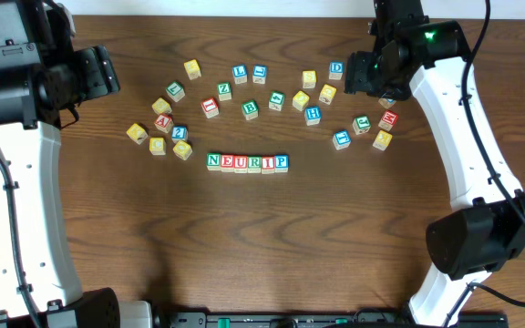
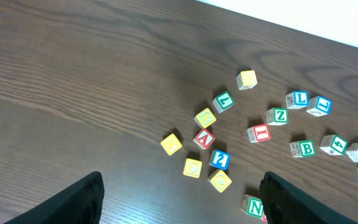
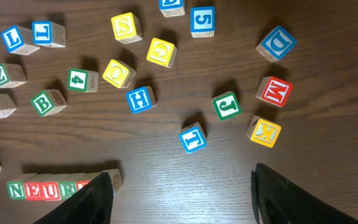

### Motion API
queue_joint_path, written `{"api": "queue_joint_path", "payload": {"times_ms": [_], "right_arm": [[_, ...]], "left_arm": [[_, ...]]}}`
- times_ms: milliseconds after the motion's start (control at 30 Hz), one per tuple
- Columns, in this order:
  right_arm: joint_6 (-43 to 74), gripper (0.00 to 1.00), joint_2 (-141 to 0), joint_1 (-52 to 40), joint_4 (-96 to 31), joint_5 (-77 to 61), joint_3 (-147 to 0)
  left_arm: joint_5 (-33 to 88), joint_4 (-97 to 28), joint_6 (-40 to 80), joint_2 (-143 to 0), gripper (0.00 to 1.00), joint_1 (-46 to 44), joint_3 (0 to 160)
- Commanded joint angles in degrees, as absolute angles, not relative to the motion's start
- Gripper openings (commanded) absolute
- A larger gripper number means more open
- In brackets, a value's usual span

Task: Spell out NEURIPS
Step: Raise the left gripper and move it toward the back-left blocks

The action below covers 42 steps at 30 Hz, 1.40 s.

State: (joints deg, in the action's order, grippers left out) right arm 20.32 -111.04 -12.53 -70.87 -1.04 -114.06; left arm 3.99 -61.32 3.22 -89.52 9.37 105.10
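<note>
A row of blocks reading N E U R I P lies at the table's middle. Its left part also shows in the right wrist view, and its N block shows in the left wrist view. A yellow S block lies loose among the far blocks, apart from the row. My left gripper is open and empty, high over the table at the left. My right gripper is open and empty, above the right cluster.
Loose letter blocks lie in an arc behind the row: a left cluster with a red A, middle ones such as a green B and a blue H, and a right group with a blue D and a red M.
</note>
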Motion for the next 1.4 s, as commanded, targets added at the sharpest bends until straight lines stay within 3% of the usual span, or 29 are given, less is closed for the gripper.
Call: {"api": "queue_joint_path", "payload": {"times_ms": [0,1367], "right_arm": [[19.66,0.68,-109.93,-12.51,-70.94,-0.19,-115.33],[19.66,0.71,-111.24,-13.98,-67.77,-0.60,-115.22]], "left_arm": [[4.05,-61.47,3.70,-89.58,0.79,9.41,106.26],[8.19,-61.25,3.77,-90.15,0.77,9.39,105.65]]}}
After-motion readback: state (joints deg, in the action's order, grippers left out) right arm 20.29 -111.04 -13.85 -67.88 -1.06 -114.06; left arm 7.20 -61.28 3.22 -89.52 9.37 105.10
